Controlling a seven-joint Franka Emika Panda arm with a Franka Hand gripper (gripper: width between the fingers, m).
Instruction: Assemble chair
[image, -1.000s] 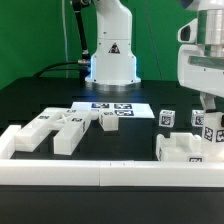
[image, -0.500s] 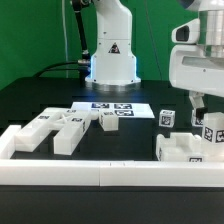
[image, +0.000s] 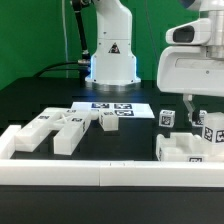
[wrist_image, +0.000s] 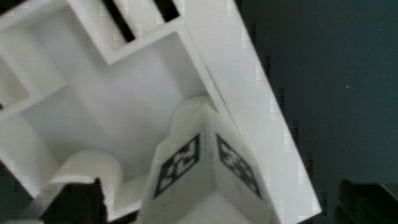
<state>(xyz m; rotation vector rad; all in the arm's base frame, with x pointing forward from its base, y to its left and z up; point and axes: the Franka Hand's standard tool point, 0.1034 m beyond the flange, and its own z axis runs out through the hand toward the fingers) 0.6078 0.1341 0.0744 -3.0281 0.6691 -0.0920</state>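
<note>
Hovering with jaws spread and holding nothing, the gripper (image: 204, 106) hangs directly over the partly built chair (image: 180, 148) at the exterior view's right; its upright tagged post (wrist_image: 199, 165) stands between the jaws, just below, loose parts (image: 62, 128) lying well apart.

In the exterior view, we find loose chair parts (image: 62, 128) at eight o'clock on the tabletop (image: 150, 98), with the marker board (image: 112, 108) just behind them. A joined piece (image: 180, 148) sits at four o'clock, a small cube (image: 168, 118) at its eleven. The border rail (image: 100, 172) runs along six o'clock.
</note>
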